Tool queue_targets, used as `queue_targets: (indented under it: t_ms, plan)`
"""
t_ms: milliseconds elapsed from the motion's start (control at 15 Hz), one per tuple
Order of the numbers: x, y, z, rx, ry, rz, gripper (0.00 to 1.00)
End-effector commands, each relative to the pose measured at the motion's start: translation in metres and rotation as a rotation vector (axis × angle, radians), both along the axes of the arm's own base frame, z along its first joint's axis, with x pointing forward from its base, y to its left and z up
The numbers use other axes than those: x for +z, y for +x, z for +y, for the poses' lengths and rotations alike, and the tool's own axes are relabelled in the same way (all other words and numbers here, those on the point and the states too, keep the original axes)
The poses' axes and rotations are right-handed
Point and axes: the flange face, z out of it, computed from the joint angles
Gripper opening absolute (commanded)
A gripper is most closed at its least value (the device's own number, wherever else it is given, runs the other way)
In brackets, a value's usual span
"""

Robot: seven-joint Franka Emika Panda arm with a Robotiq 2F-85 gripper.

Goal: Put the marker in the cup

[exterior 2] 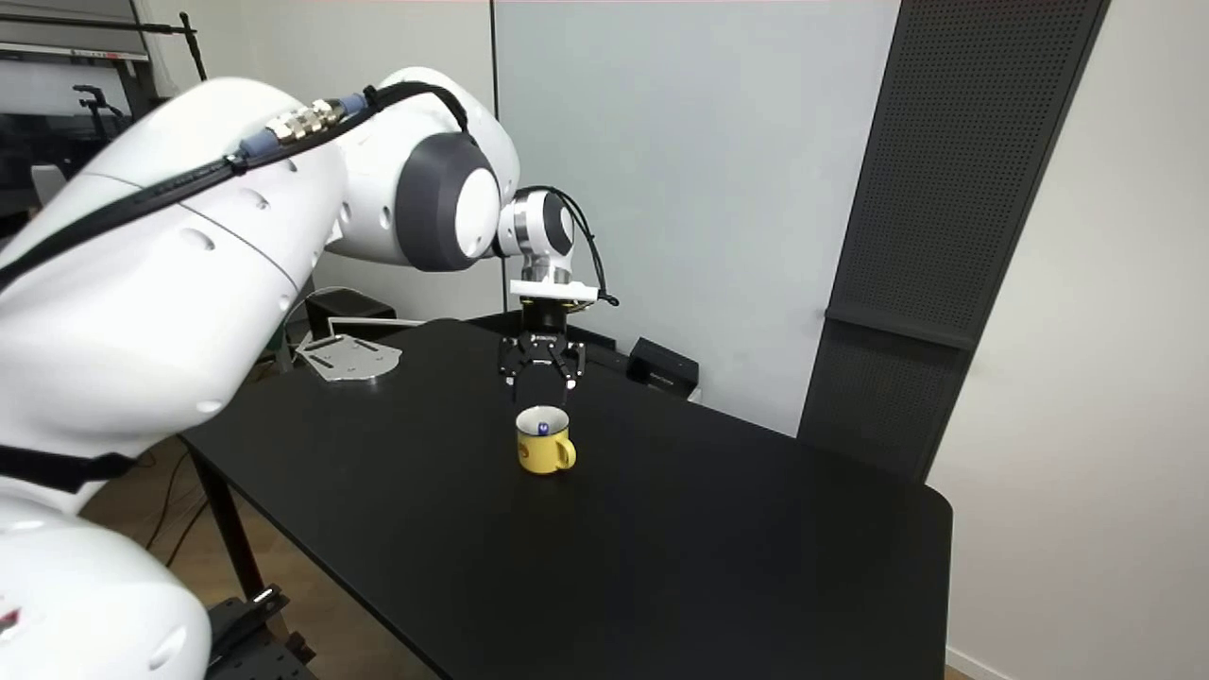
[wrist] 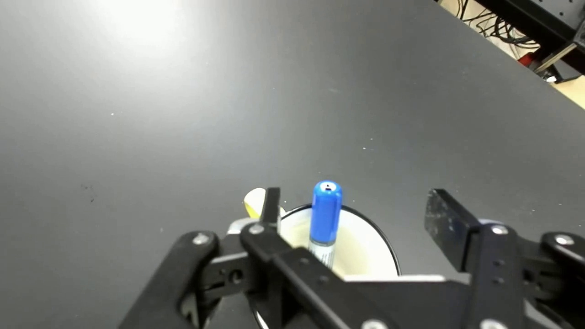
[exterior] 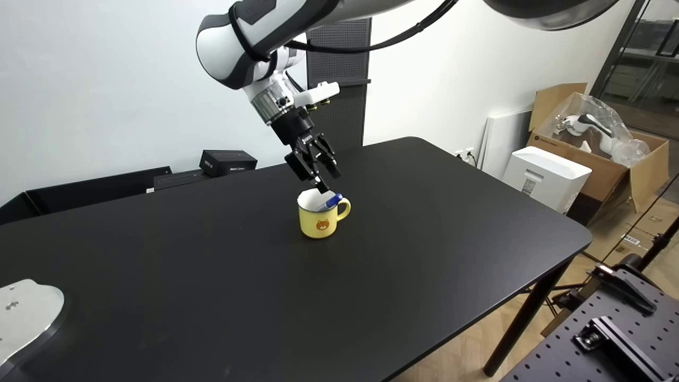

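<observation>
The yellow cup (exterior: pixel 310 224) stands upright on the black table in both exterior views (exterior 2: pixel 538 460), its handle at its side. The blue-capped marker (exterior: pixel 333 200) stands tilted inside the cup, its cap showing at the rim; it also shows in the other exterior picture (exterior 2: pixel 543 429). In the wrist view the marker (wrist: pixel 326 214) leans in the cup (wrist: pixel 365 246), and its lower end is hidden by a finger link. My gripper (wrist: pixel 354 201) is open and empty just above the cup, its fingers wide apart; it shows in both exterior views (exterior: pixel 328 180) (exterior 2: pixel 540 382).
The black table (exterior: pixel 451 228) spans the work area, with its edge toward a pegboard stand (exterior: pixel 610 339). Black boxes (exterior: pixel 228 163) lie along the wall at the back edge. A silver metal plate (exterior: pixel 26 313) lies at the table's far end from the gripper (exterior 2: pixel 349 357).
</observation>
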Motion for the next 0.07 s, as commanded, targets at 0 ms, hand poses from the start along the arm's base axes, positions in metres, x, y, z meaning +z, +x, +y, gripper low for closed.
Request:
queue_targets:
  t_ms: [0]
  plan:
    - [0.0219,0.0013,0.0052,-0.037,0.007,-0.038,1.0]
